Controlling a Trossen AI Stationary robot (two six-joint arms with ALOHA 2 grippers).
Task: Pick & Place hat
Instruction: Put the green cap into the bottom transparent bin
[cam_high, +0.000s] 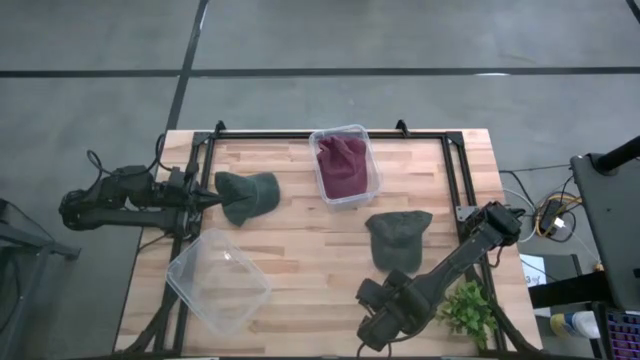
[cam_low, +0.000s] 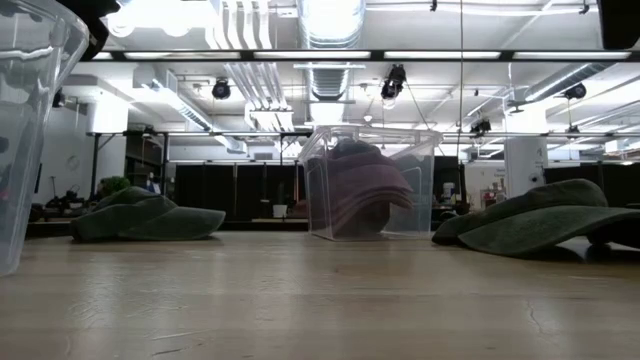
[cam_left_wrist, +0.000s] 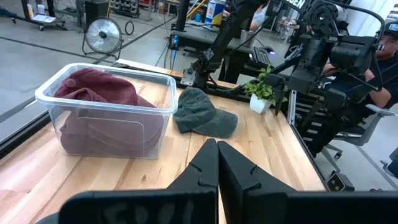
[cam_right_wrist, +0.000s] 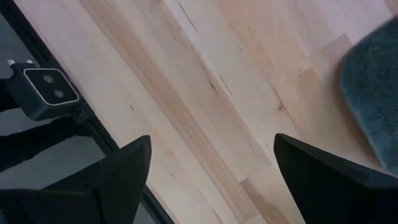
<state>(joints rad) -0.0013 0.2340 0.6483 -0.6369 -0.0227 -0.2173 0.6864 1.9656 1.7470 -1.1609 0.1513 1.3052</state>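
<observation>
While the left arm is stretched high over the table's left edge, its left gripper (cam_high: 208, 198) is pinched shut on nothing, tips well above the edge of a green cap (cam_high: 247, 195). Bent low near the front edge, the right gripper (cam_high: 378, 318) has its fingers spread wide and empty; a second green cap (cam_high: 398, 238) lies near it, just behind.
</observation>
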